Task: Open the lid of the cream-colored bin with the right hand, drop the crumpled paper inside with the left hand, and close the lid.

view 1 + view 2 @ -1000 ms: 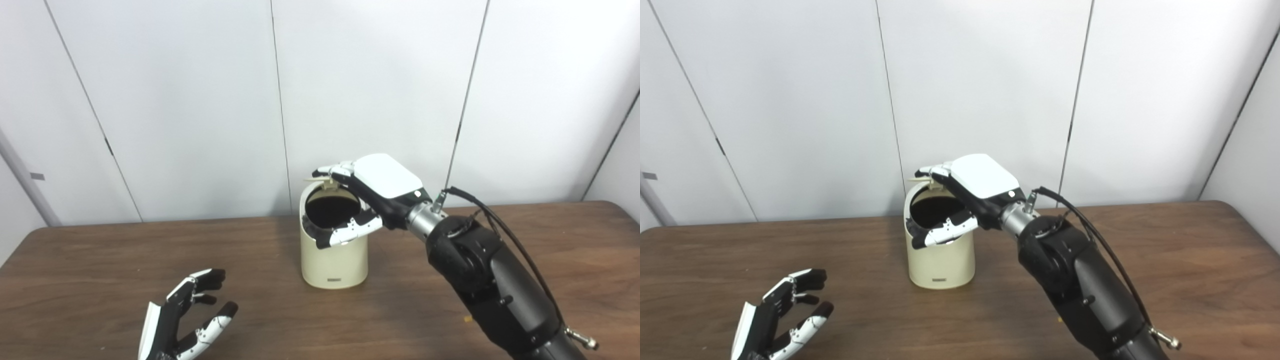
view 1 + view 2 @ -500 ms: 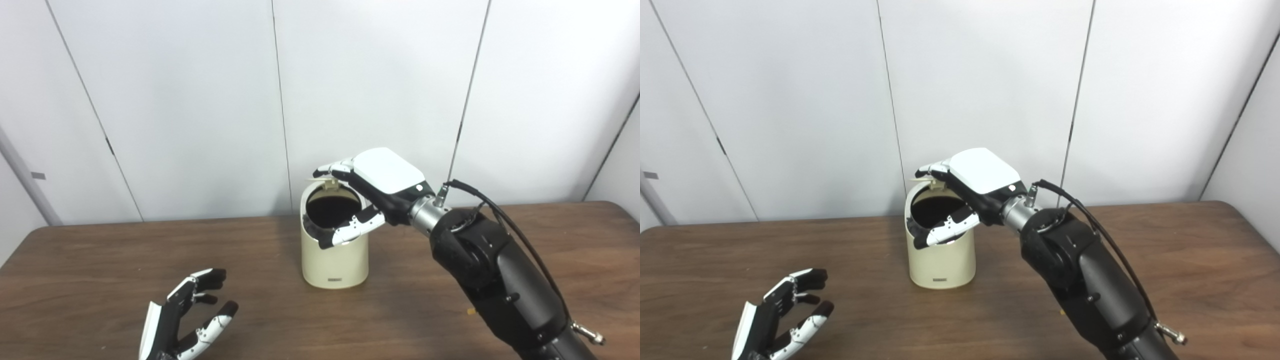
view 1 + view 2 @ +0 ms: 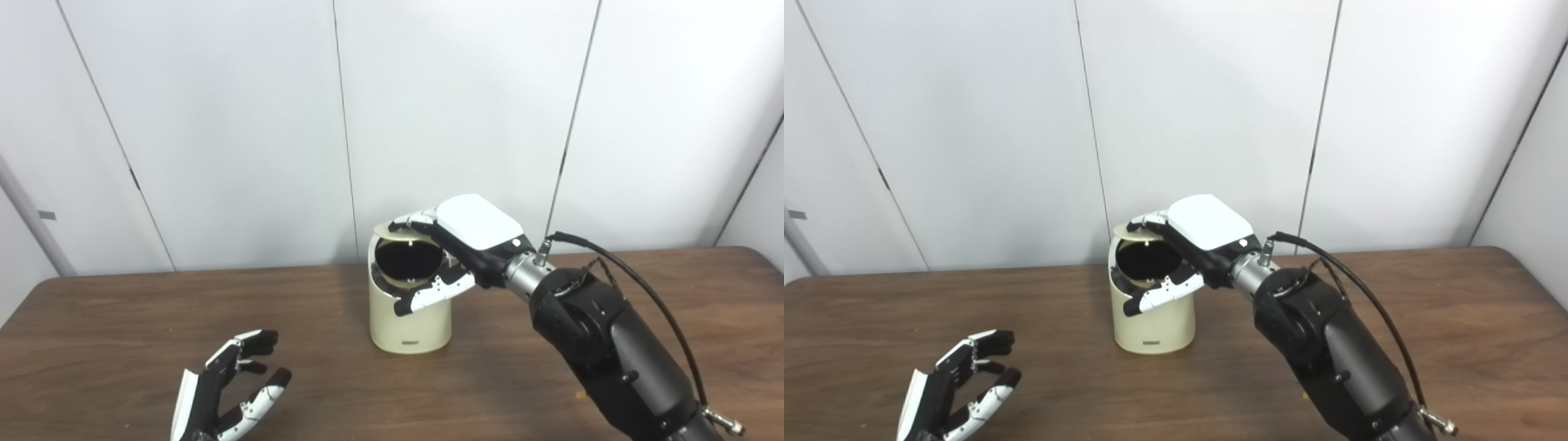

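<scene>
The cream bin (image 3: 409, 318) stands mid-desk (image 3: 122, 318), its lid (image 3: 392, 228) half-lowered under the right hand's (image 3: 456, 245) fingers, thumb at the front rim, while the left hand (image 3: 223, 392) lies open and empty, fingers spread, near the front-left edge.

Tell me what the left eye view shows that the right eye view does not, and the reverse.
Only the left eye view shows the rounded back-left corner of the brown wooden table, with wall beyond it. Only the right eye view shows a longer stretch of the table's right edge. Both show the cream-colored cylindrical bin, the right hand with fingers on the bin's half-lowered lid, and the left hand open and empty near the front. Neither shows any crumpled paper.
</scene>
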